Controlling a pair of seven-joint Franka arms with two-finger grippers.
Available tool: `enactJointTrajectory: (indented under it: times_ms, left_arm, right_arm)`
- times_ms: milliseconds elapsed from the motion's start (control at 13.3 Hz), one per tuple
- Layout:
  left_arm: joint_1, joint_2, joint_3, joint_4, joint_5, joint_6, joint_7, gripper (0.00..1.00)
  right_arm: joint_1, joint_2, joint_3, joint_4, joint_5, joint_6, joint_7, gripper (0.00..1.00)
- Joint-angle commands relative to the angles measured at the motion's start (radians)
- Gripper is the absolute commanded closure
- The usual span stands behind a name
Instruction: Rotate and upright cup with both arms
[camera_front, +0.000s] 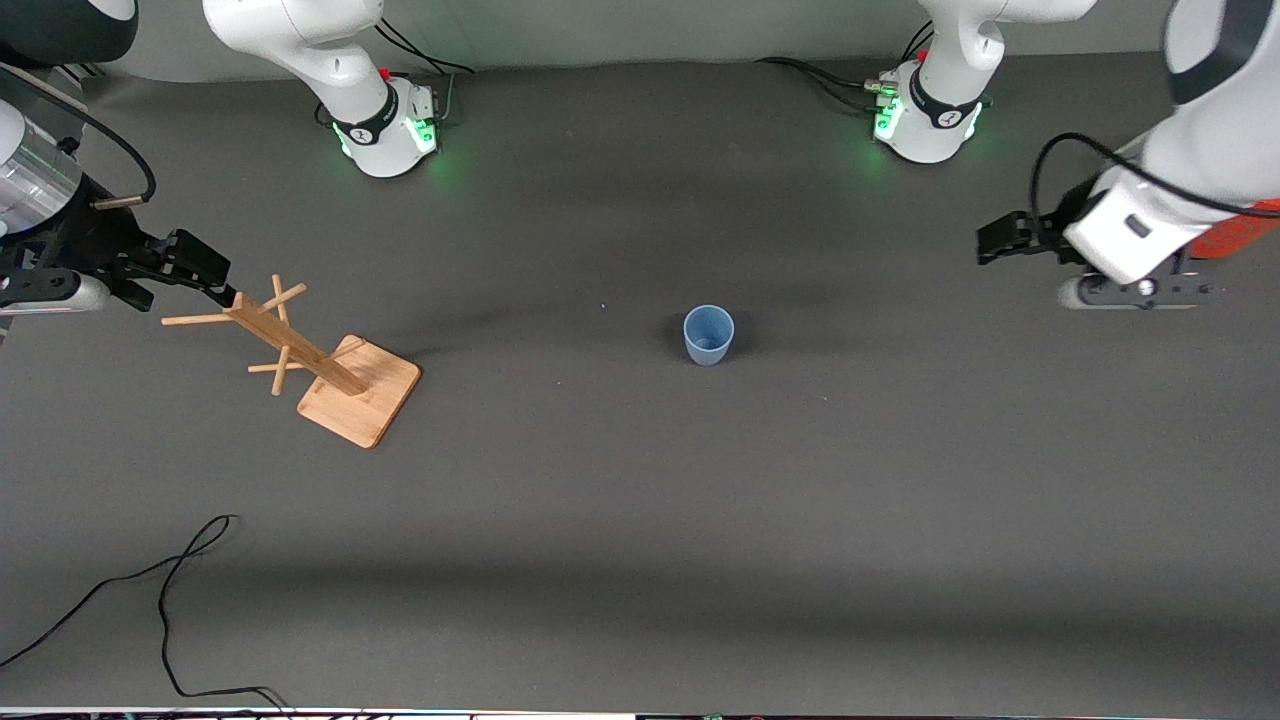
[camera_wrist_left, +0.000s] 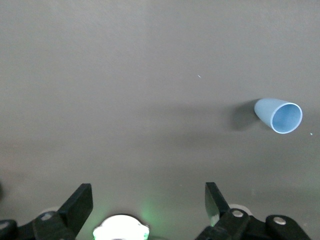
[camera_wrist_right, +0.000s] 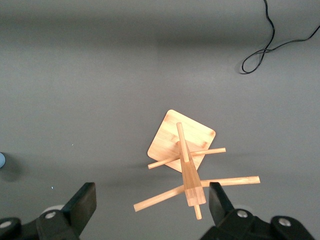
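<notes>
The blue cup (camera_front: 708, 334) stands on its base on the counter (camera_front: 640, 520), mouth up, roughly midway between the two arm ends; the task's end state is therefore present as things lie, though whether the task produced it cannot be judged from this moment. The left end effector (camera_front: 1000, 241) hangs in the air with fingers spread and nothing between them, well apart from the cup toward the left arm's end. The right end effector (camera_front: 205, 275) is likewise spread and unloaded, over the top of the wooden peg rack (camera_front: 320, 365), which stands well apart from the cup toward the right arm's end. Any approach to the cup should come in level and slow, since it looks light and easily tipped. Open counter surrounds the cup on every side. A black cable (camera_front: 165, 600) lies nearer the front camera than the cup, well apart from it.
</notes>
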Motion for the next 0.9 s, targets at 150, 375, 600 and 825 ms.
enactJointTrajectory:
  times_ms: [150,375,600,825]
  left_arm:
    - [0.147,0.05,-0.058,0.117,0.015,-0.024,0.097,0.0]
    - [0.168,0.105,-0.075,0.174,0.045,-0.021,0.112,0.0]
    - [0.155,0.096,-0.074,0.168,0.096,-0.021,0.114,0.0]
    - [0.159,0.098,-0.074,0.166,0.104,-0.013,0.128,0.0]
  right_arm:
    - [0.003,0.013,0.008,0.037,-0.013,-0.01,-0.003,0.0]
    - [0.003,0.022,0.008,0.045,-0.013,-0.013,0.0,0.0]
    - [0.003,0.024,0.008,0.056,-0.013,-0.041,0.0,0.0]
    - [0.004,0.021,0.022,0.054,-0.012,-0.041,-0.003,0.0]
